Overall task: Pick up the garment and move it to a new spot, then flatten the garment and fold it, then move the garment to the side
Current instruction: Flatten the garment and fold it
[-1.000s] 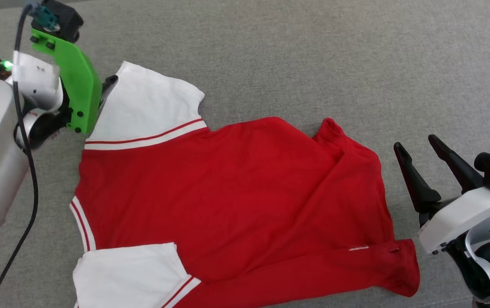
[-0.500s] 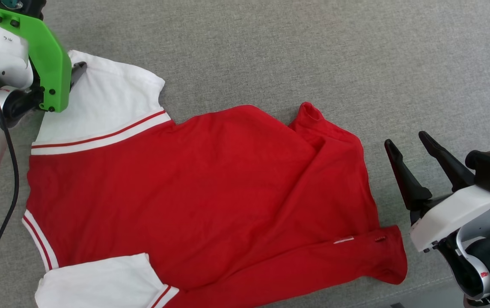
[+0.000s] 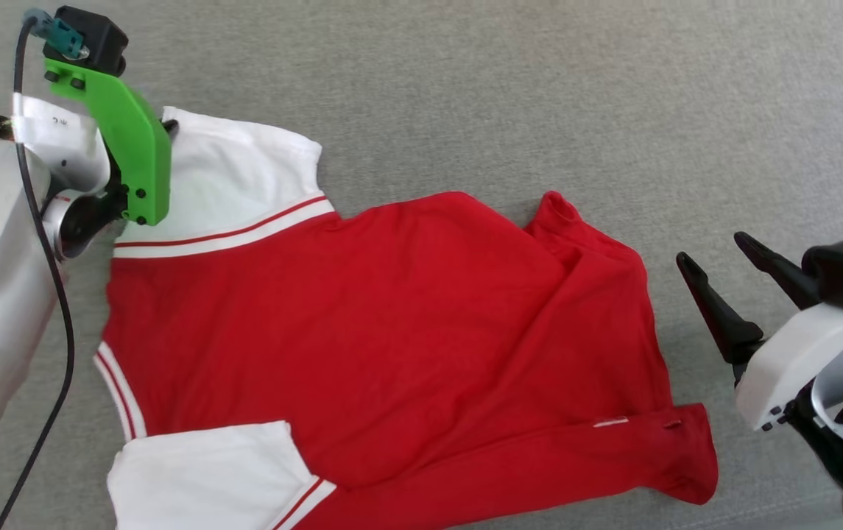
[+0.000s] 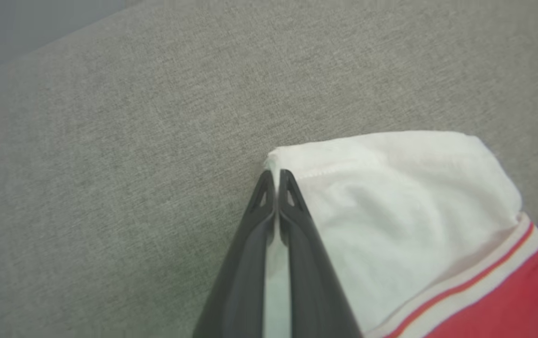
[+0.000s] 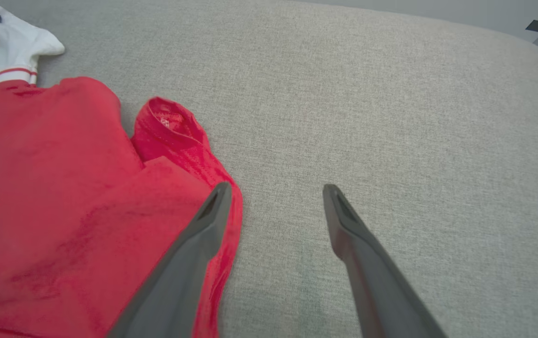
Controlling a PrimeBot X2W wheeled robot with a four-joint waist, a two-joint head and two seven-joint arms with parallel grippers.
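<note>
The garment, red with white sleeves and striped trim, lies spread back-side up on the grey fabric surface. My left gripper is at the far-left white sleeve, mostly hidden behind its green bracket in the head view. The left wrist view shows my left gripper with its jaws pressed together at the sleeve's corner hem, white cloth between the fingers. My right gripper hovers open just right of the red hem. In the right wrist view my right gripper has one finger over the garment's edge and nothing between the fingers.
The grey upholstered surface stretches beyond the garment on the far side and right. Its rounded edge shows at the upper right of the right wrist view. A black cable hangs along my left arm.
My left gripper has shut on the corner of the white sleeve. The head view has swung sideways and back. The right gripper stays open at the hem.
</note>
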